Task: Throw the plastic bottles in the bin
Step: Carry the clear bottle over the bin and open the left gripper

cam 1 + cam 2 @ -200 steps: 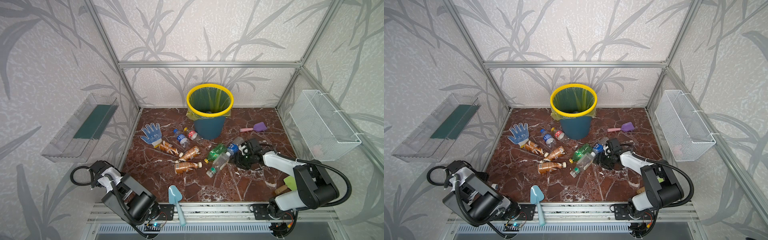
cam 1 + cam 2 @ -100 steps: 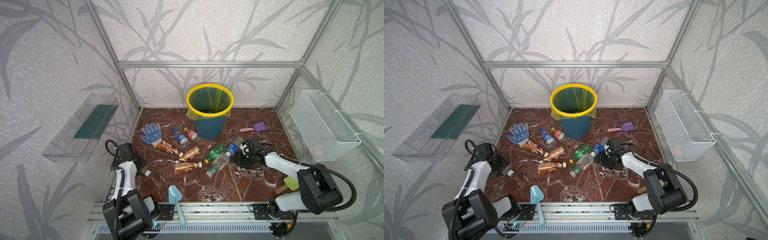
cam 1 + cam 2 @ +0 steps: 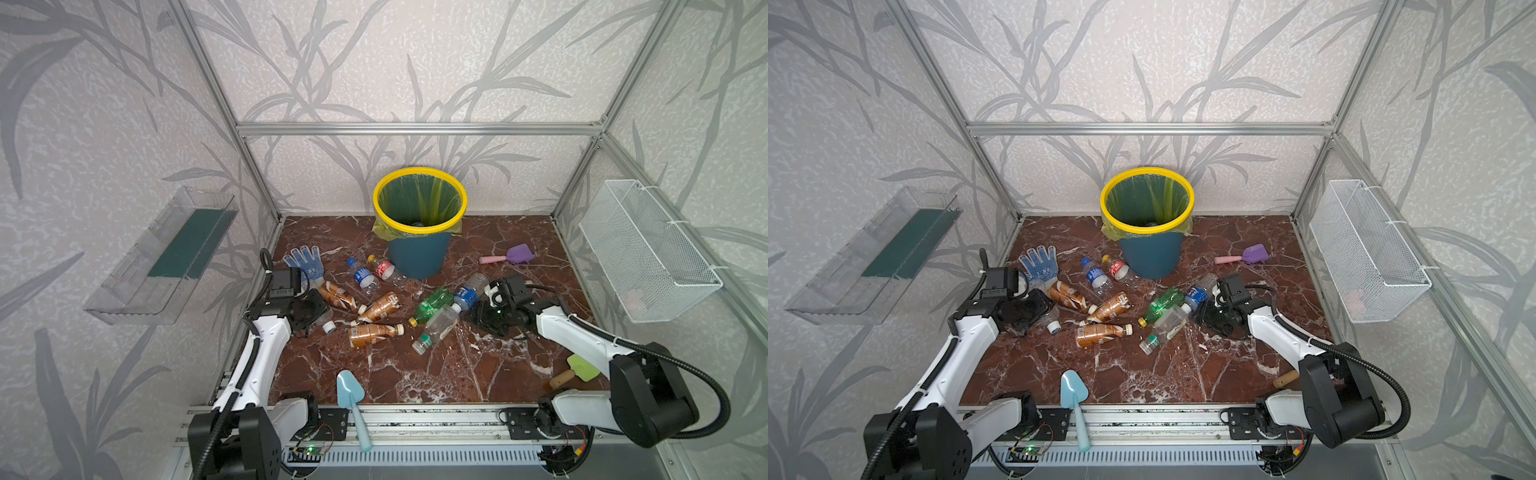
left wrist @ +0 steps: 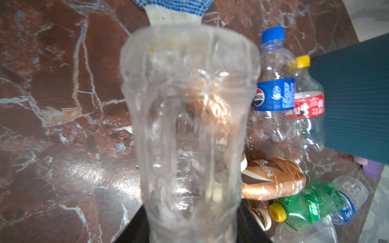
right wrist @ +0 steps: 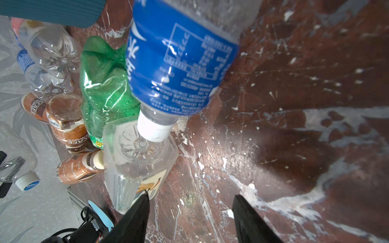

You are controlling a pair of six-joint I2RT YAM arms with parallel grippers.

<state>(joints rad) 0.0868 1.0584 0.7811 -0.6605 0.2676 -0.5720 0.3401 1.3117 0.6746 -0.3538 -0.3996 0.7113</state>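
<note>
Left wrist view: a clear label-less bottle (image 4: 189,130) fills the middle of the frame, pinched between the dark jaws of the left gripper (image 3: 311,309), which are drawn in tight on its lower body near the cap end. It has left the marble floor. In a top view this bottle sits at the nine o'clock edge of the bottle pile, just beside the brown-wrapped bottles (image 3: 376,307) and at six o'clock of the blue-dotted glove (image 3: 305,259). The bin (image 3: 417,255) stands well apart, toward one o'clock from it. The step in hand looks like the lift and carry. It would go best by rising straight up first, so that the base clears the neighbours, then swinging toward one o'clock and letting go only once the bottle is fully over the yellow rim. The thin wall may buckle and slip. At three o'clock of the pile the right gripper (image 5: 190,197) holds its jaws partly apart and empty, just beside the blue-labelled bottle (image 5: 181,69).
</note>
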